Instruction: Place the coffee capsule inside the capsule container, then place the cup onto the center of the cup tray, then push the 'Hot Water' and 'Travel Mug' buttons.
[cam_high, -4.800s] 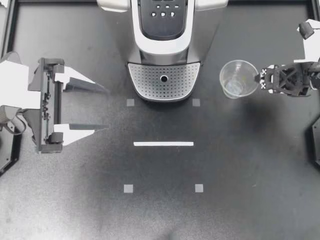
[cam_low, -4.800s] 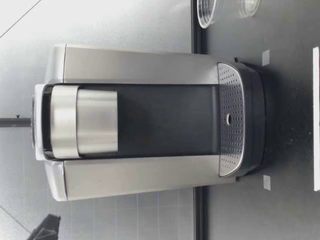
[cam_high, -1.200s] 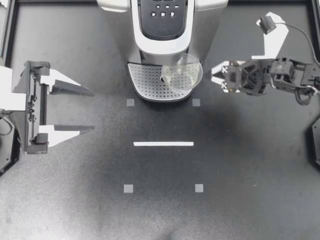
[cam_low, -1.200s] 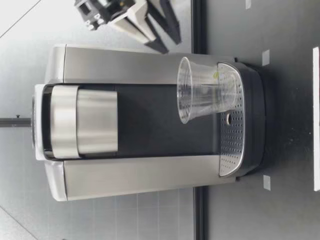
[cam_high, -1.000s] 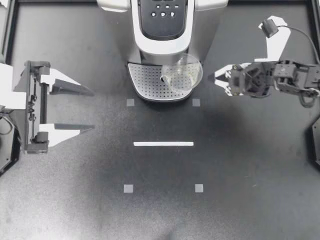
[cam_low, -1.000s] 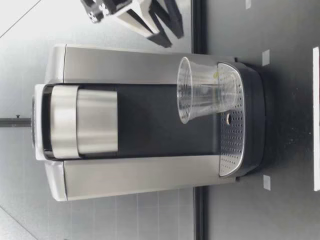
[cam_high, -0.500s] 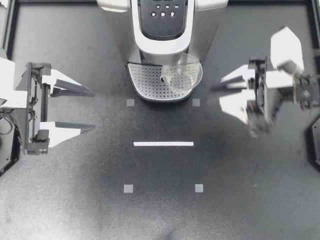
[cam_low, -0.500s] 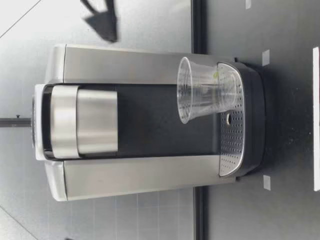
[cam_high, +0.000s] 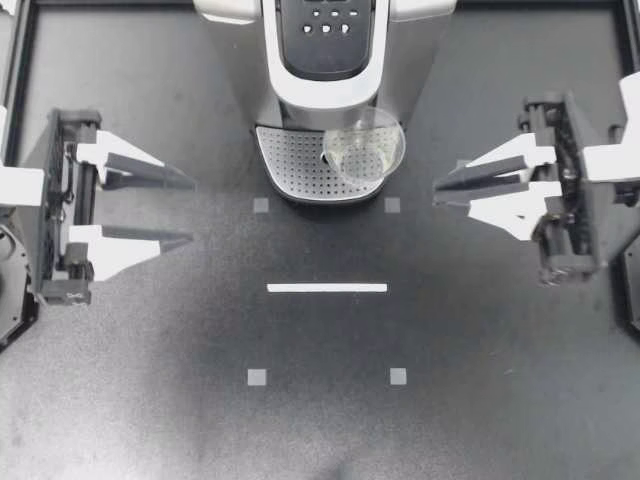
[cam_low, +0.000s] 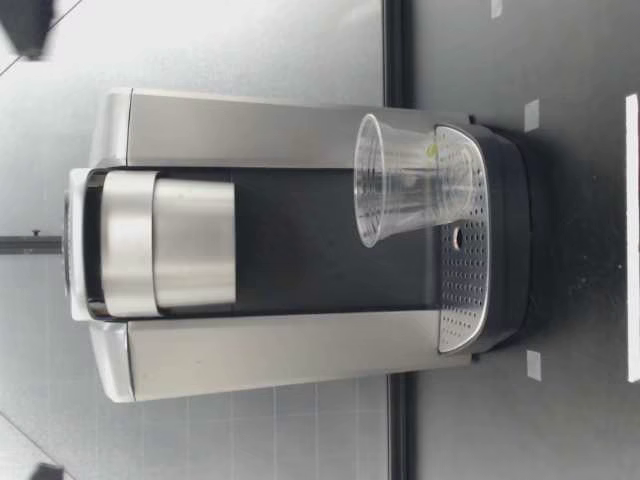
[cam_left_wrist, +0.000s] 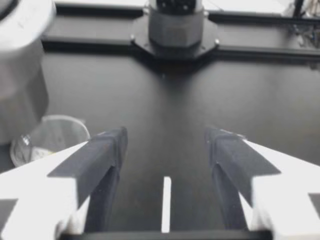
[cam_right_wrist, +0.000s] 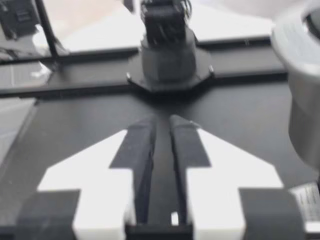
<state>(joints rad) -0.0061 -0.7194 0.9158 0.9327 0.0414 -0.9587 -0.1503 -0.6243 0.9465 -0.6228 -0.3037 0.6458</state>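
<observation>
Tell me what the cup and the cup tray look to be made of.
The cup looks like thin clear plastic, glossy: the tray's holes show through it. The cup tray looks like metal with a satin silver finish, though it could be metal-look plastic: it is an evenly perforated grid with a dull sheen.

nothing legible here tbh. the coffee machine (cam_high: 325, 75) has a panel of buttons (cam_high: 327, 20) with little white marks on them, but seen from the top they're too small to make out as words or icons. the worktop (cam_high: 150, 380) only carries blank white tape, small squares (cam_high: 257, 377) and one strip (cam_high: 327, 288), no writing. the right wrist view shows a bit of the machine's pale cup tray, its holes blurred, no print.
</observation>
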